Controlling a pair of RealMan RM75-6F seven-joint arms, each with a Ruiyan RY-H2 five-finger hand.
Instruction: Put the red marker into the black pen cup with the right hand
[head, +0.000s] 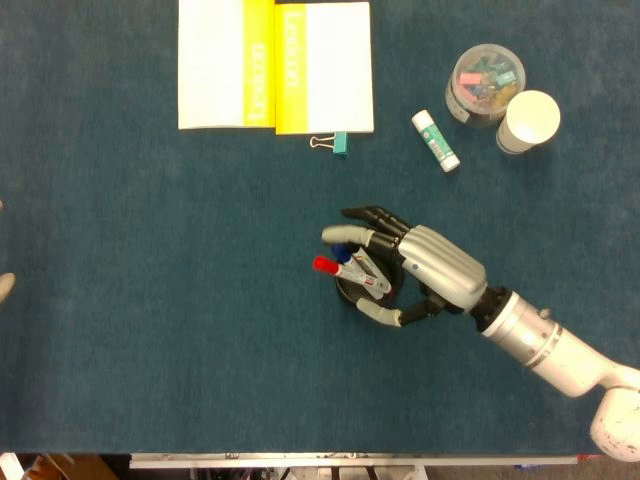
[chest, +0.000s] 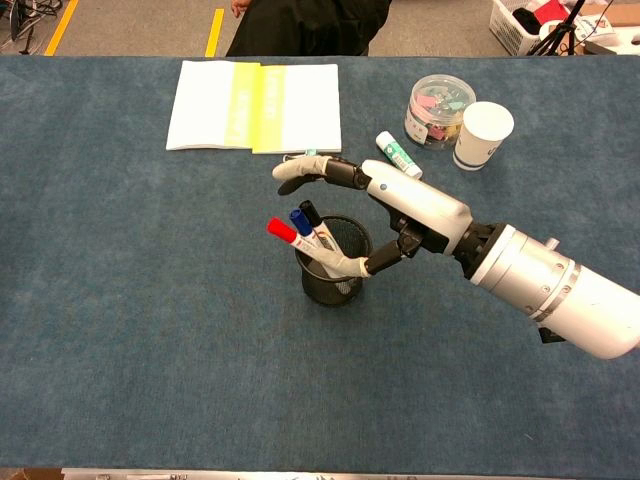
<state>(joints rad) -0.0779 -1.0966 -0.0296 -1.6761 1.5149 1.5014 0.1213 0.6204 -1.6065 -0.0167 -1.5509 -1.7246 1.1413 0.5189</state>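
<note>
The red marker (head: 335, 267) (chest: 290, 236) stands in the black mesh pen cup (chest: 330, 287), leaning left with its red cap above the rim. A blue and a black marker (chest: 304, 218) lean beside it. My right hand (head: 425, 265) (chest: 405, 205) hovers over the cup's right side with its fingers spread. The long fingers reach out above the cup and the thumb lies by the rim, close to the marker's body. In the head view the hand hides part of the cup (head: 346, 291). Two pale tips (head: 5, 284) at the far left edge may be my left hand.
A yellow and white notebook (head: 275, 65) lies at the back with a binder clip (head: 330, 142) below it. At the back right are a glue stick (head: 435, 140), a clear tub of clips (head: 485, 80) and a paper cup (head: 528, 120).
</note>
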